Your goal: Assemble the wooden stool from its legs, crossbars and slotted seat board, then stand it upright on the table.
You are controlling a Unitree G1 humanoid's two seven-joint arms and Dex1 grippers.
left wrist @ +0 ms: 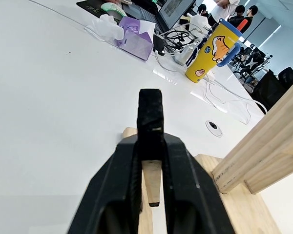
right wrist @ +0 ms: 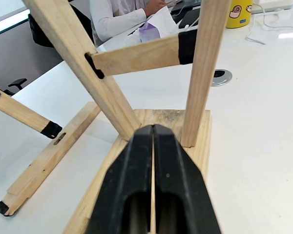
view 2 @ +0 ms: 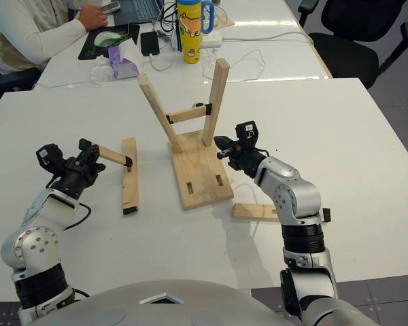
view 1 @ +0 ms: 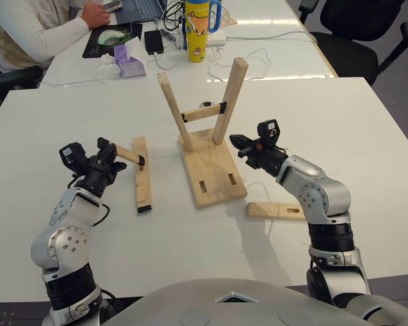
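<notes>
Two legs counted upright: found left upright leg (view 1: 175, 112) and right upright leg (view 1: 230, 100) planted at the far end of the seat board (view 1: 211, 170), leaning apart toward the top. Logged the seat board flat on the counter (view 1: 367, 149), about mid-counter, two slots showing at its near end. Noted fitted crossbar (view 1: 202, 113) bridging the upright pair partway up.

Found left end effector (view 1: 107, 151) clamped on held crossbar (view 1: 130, 156), raised and tilted, black-capped tip down at left loose leg (view 1: 142, 175); cannot tell whether touching or seated in a slot. Logged that leg flat, just left of the seat board, apart from it.

Found right end effector (view 1: 236, 142) with fingers pressed together, nothing between, just beside the board's right edge near the right upright leg. Noted right loose leg (view 1: 272, 210) flat beside the board's near right corner, partly under the right forearm.
</notes>
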